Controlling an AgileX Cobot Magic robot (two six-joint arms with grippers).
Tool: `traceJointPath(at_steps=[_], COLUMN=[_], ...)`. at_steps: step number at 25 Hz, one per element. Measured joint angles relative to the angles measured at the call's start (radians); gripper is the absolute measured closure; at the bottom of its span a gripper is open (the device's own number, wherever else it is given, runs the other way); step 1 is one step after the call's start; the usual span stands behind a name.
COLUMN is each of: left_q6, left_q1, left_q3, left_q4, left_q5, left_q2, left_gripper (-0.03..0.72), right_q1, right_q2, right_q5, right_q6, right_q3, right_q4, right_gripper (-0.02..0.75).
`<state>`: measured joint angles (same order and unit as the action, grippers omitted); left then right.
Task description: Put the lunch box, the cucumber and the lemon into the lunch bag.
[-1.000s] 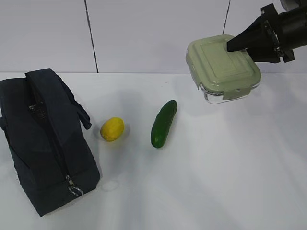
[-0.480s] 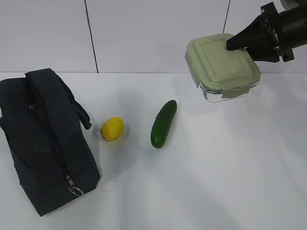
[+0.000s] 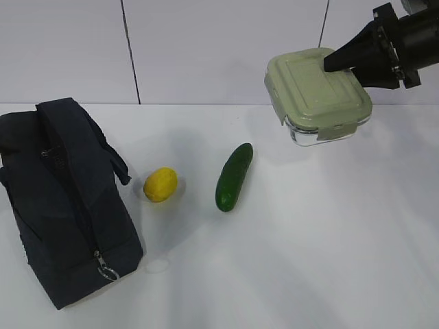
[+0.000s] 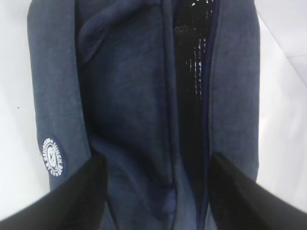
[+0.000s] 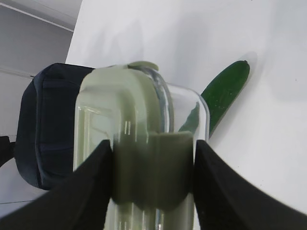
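The right claw (image 5: 152, 184) is clamped across one end of the lunch box (image 3: 317, 96), held in the air above the surface's far right. Glass is probably heavy, rigid and slick, so this end grip could let it tip. The left claw (image 4: 153, 191) hangs spread above the lunch bag (image 3: 62, 199) at the left edge.

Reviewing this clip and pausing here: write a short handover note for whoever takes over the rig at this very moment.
Right gripper: shut on the lunch box, held tilted in the air above the table's far right.
Left gripper: open, jaws either side of the lunch bag's top; the zipper gap shows a dark lining.
Cucumber and lemon lie on the table, apart, between bag and box.
Done: box picked up. Nothing is in the bag.
Left: bag the box, then cucumber and lemon.
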<state>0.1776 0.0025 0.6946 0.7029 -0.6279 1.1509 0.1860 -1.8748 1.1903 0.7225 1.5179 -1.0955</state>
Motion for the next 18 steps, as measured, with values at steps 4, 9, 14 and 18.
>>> traceJointPath(at_steps=[4,9,14,18], left_q6=[-0.002,-0.004,-0.004,-0.039], left_q1=[0.0,0.0,0.0,0.0], left_q3=[0.0,0.0,0.0,0.0], left_q4=[0.017,0.05,0.066,0.103], left_q5=[0.05,0.065,0.069,0.07], left_q2=[0.026,0.048,0.082,0.122], left_gripper=[0.232,0.282,0.293,0.327], right_q1=[0.0,0.0,0.0,0.0], right_q2=[0.0,0.0,0.0,0.0], right_q5=[0.0,0.0,0.0,0.0], right_q6=[0.0,0.0,0.0,0.0], right_q3=[0.0,0.0,0.0,0.0], right_q4=[0.0,0.0,0.0,0.0], right_gripper=[0.356,0.356,0.356,0.356])
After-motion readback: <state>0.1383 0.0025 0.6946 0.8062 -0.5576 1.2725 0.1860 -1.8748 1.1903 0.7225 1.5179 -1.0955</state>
